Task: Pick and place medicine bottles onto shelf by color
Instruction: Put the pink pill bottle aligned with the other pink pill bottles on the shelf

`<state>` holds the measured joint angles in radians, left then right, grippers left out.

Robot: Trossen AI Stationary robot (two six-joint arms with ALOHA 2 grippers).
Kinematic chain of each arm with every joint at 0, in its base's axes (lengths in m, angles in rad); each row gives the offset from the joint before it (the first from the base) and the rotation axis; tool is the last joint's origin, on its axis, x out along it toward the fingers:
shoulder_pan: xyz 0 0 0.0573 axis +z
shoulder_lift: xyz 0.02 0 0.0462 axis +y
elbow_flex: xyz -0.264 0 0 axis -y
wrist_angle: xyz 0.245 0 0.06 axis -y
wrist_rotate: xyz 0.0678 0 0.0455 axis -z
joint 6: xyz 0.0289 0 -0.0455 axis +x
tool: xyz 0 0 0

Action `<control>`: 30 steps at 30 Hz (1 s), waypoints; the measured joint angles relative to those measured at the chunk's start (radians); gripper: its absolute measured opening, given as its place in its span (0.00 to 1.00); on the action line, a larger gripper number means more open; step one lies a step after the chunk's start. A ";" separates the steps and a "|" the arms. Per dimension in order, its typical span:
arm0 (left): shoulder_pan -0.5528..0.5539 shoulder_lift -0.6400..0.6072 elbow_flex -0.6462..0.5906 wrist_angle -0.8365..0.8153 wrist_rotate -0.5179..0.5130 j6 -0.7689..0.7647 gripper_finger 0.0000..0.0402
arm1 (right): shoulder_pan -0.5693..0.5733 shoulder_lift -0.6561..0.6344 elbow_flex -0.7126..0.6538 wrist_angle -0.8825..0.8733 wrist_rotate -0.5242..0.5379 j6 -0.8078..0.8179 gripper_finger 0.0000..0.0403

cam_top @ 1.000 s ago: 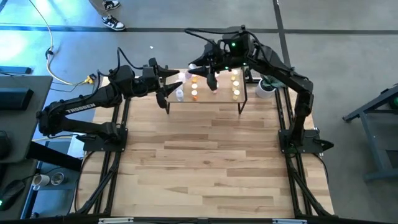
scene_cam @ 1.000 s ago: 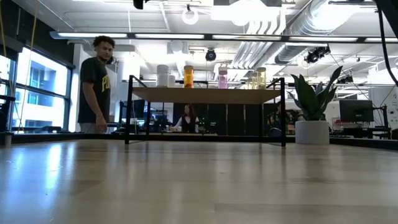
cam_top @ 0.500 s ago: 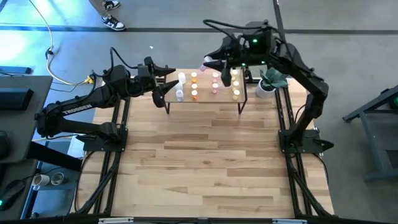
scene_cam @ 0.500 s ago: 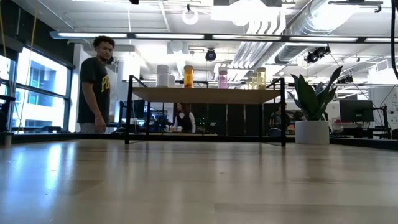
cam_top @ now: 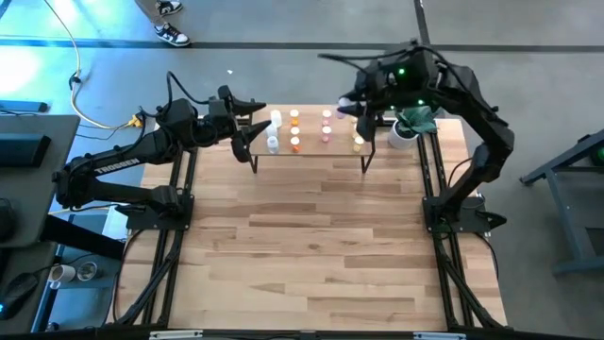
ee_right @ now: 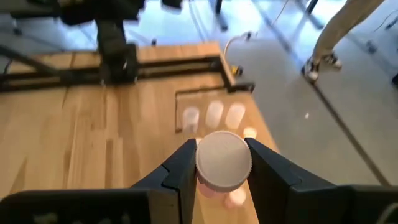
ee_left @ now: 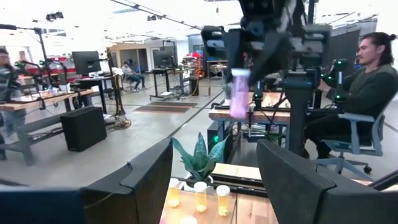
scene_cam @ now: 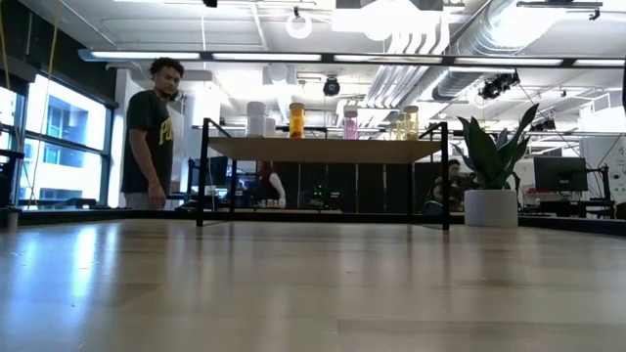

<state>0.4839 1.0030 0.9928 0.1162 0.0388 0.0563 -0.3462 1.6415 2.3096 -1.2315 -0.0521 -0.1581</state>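
Your right claw [ee_right: 219, 177] is pinching a pink medicine bottle [ee_right: 223, 163] by its white cap, both fingers pressed against its sides. In the high view that claw [cam_top: 351, 102] hangs above the right end of the shelf [cam_top: 311, 151], beside the potted plant [cam_top: 408, 123]. From the left wrist view you see the same pink bottle [ee_left: 239, 93] dangling under the right arm, well above the yellow bottles [ee_left: 200, 196] standing on the shelf.

Your left claw [cam_top: 257, 111] sits at the shelf's left end with its fingers spread and nothing between them.

On the shelf the bottles stand grouped by color: white ones [cam_top: 274, 130] at the left, orange ones [cam_top: 294, 129] next, pink ones [cam_top: 327, 125] after them, and yellow ones [cam_top: 359, 134] at the right. The low view shows them in a line along the top board [scene_cam: 323, 150], over the black legs.

The only writing you can read is the white "TROSSEN" lettering [cam_top: 120, 167] on the left arm. The person [scene_cam: 152, 135] standing behind the counter [cam_top: 302, 246] wears a dark shirt with yellow lettering, too partial to read. No bottle labels are legible.
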 joint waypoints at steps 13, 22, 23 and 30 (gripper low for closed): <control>0.000 0.000 0.000 0.000 -0.029 0.000 0.55 | -0.014 0.093 -0.002 -0.170 -0.006 0.001 0.26; 0.000 0.000 0.000 0.001 -0.029 0.000 0.55 | -0.013 0.007 -0.322 -0.010 -0.075 0.043 0.26; 0.000 0.000 0.000 0.001 -0.029 0.000 0.55 | -0.013 -0.018 -0.379 0.029 -0.075 0.053 0.26; 0.000 0.000 0.000 0.001 -0.036 0.000 0.55 | -0.013 -0.197 -0.756 0.385 -0.078 0.169 0.26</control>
<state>0.4835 1.0027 0.9928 0.1175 0.0027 0.0564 -0.3595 1.4450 1.5533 -0.8469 -0.1298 0.0111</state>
